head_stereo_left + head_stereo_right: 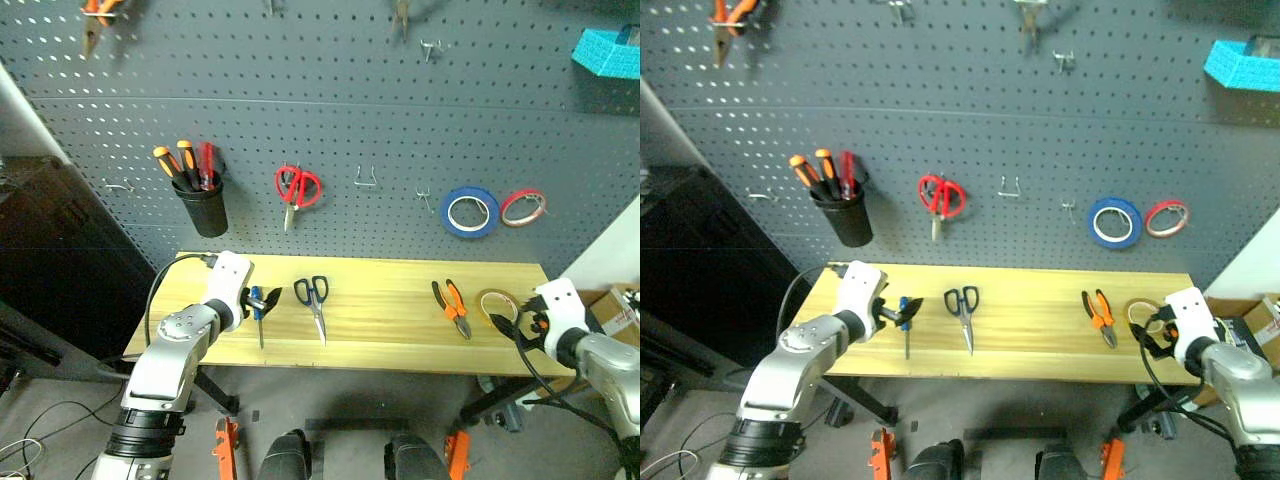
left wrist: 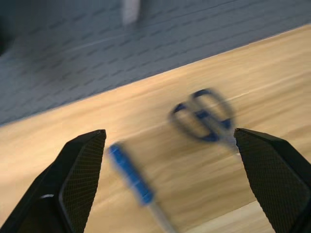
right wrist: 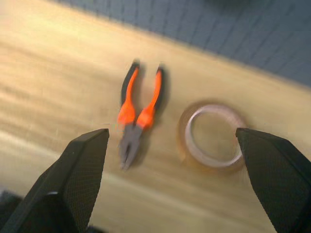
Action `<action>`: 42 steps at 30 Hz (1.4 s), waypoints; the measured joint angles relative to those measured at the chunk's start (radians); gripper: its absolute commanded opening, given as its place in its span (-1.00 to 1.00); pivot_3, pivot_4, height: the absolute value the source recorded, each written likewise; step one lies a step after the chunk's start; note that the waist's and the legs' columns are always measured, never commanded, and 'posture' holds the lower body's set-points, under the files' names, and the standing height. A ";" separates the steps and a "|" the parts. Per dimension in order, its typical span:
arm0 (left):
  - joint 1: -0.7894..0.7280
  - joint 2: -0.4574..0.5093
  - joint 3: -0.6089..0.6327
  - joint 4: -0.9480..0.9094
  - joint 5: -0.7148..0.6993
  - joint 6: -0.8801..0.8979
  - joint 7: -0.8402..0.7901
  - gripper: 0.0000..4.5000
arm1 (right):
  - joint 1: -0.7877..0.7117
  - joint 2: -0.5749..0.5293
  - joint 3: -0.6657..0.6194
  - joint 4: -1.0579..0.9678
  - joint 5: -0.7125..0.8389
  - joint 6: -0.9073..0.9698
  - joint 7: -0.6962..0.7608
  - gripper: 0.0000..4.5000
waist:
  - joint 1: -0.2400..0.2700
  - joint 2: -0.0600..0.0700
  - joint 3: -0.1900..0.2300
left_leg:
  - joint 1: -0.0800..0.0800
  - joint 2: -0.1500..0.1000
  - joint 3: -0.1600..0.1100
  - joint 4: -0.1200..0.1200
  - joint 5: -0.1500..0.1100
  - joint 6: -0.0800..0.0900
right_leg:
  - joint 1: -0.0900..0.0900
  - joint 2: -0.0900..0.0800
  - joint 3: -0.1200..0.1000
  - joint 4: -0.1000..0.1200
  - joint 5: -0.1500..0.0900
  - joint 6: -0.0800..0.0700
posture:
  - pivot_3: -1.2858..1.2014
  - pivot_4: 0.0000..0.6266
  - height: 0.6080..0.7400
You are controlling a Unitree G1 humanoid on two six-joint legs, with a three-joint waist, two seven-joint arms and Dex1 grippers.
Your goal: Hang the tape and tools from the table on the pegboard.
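Left eye view | left tool (image 1: 262,300) wide open over screwdriver (image 1: 257,305) | right tool (image 1: 508,322) wide open by tape (image 1: 494,303), both empty

Head views overlook table (image 1: 380,320); wrist views close.

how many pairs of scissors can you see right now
2: red-looped scissors hanging on the pegboard; dark-looped scissors lying on the table.

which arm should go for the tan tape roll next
Right. The right pincer is open beside the tape roll at the table's right end; the left pincer is at the far end by the blue screwdriver.
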 measured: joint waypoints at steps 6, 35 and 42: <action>-0.060 0.024 -0.121 -0.045 -0.027 0.001 -0.153 0.99 | -0.183 0.011 0.062 0.201 -0.051 -0.006 0.005 1.00 | -0.003 -0.011 0.051 | -0.002 0.002 0.010 0.000 0.007 0.011 | -0.005 0.001 0.006 0.007 0.006 0.004 | -0.07 -0.01 1.00; -0.224 0.068 -0.150 -0.115 -0.147 -0.032 -0.366 1.00 | -0.724 0.043 0.195 1.148 -0.286 -0.215 0.194 -0.79 | 0.015 -0.019 0.140 | -0.018 0.004 0.011 0.003 0.005 0.012 | -0.021 0.007 0.011 0.019 0.000 0.015 | -0.01 0.06 1.00; -0.168 0.085 -0.125 -0.220 -0.257 -0.045 -0.454 1.00 | -0.526 0.001 0.205 0.887 -0.305 -0.300 0.211 -0.80 | 0.024 -0.019 0.140 | -0.018 0.004 0.013 0.005 0.004 0.012 | -0.022 0.007 0.014 0.020 0.001 0.016 | -0.02 0.03 1.00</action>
